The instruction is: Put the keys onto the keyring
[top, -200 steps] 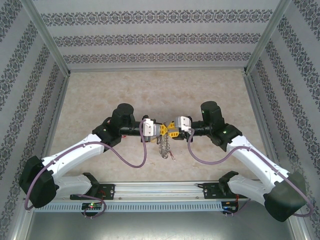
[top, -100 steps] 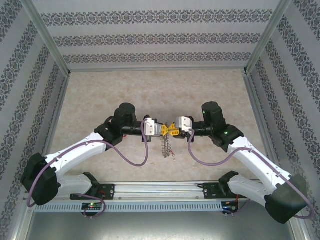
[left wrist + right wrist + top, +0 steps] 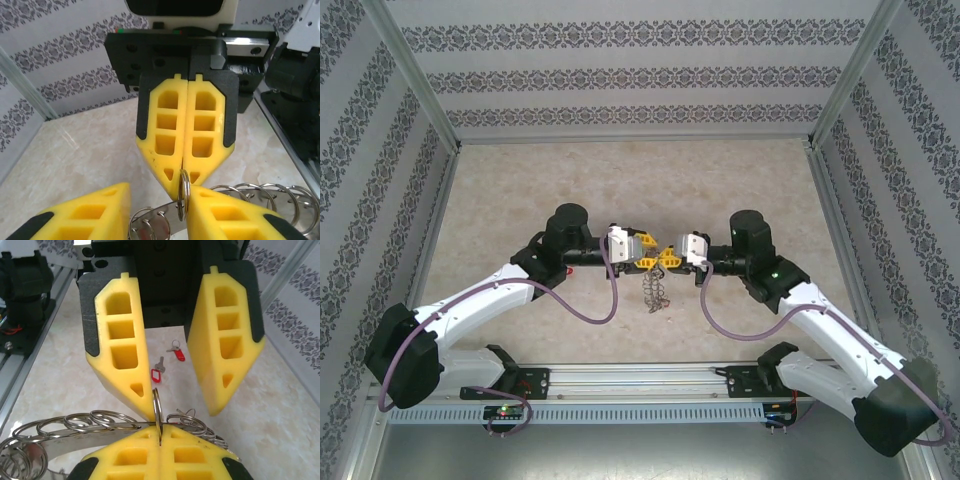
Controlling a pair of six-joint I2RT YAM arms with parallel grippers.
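Both arms reach inward, and the left gripper (image 3: pixel 644 256) and right gripper (image 3: pixel 671 258) meet tip to tip near the middle of the worktop (image 3: pixel 520 190). The grey keyring (image 3: pixel 655 290) trails from where they meet toward the near edge. It seems to be held at its top, but which yellow fingers pinch it is too small to tell.

A beige marbled tabletop (image 3: pixel 520 190) sits inside a box-like enclosure. The three walls (image 3: pixel 630 75) around it have pale wallpaper with horizontal bands of dark floral ornament. Silver aluminium posts (image 3: pixel 415 77) rise from the back corners, and a slotted metal rail (image 3: pixel 640 378) runs along the near edge. The light is soft and even.
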